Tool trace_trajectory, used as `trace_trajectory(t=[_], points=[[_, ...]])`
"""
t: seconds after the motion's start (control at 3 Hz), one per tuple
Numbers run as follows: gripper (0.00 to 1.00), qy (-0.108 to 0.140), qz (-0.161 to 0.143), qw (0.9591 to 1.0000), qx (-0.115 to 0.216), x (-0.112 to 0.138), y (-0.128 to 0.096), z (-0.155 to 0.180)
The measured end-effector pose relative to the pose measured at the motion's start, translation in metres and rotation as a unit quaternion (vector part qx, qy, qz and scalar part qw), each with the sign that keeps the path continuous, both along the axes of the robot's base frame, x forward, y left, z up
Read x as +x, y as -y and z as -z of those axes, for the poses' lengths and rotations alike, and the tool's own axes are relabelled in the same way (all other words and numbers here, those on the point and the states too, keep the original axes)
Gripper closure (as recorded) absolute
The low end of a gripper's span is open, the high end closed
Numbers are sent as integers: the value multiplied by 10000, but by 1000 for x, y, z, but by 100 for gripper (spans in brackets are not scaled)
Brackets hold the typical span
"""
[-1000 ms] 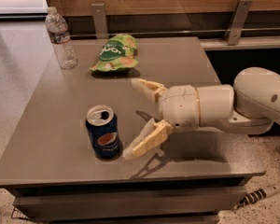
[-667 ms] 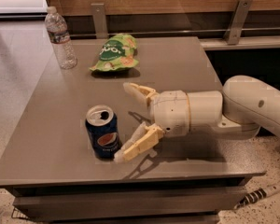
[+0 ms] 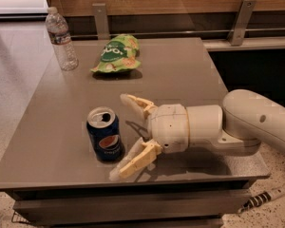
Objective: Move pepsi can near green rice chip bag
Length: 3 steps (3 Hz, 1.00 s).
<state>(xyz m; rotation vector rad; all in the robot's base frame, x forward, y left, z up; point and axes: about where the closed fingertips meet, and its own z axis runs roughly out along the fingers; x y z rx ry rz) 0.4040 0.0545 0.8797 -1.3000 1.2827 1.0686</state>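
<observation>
Blue pepsi can (image 3: 103, 134): upright near tabletop (image 3: 180, 70) front edge, long axis vertical.
End effector (image 3: 121, 136): fingers spread wide, can directly ahead at their mouth, ungripped.
Green rice chip bag (image 3: 116, 53): far side, well apart.

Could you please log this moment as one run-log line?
phase: pre-grasp | pincer: open, beside dark blue aluminium pepsi can | can: upright, ungrasped | bright green wrinkly rice chip bag: far end of grey table
</observation>
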Motion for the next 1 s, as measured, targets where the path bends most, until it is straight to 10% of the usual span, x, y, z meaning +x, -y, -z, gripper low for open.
trace_trajectory(t=[1.0], points=[[66,77,-176,9998,108,-13,-18,4]])
